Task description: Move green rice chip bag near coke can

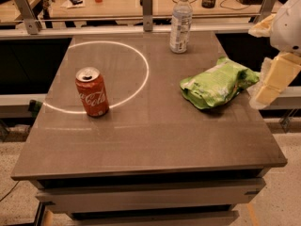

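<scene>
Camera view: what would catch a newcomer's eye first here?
The red coke can stands on the left of the table, on a bright ring of light. The crinkled green rice chip bag lies toward the right edge, with the gripper hanging just beyond it. A clear bottle stands at the back.
</scene>
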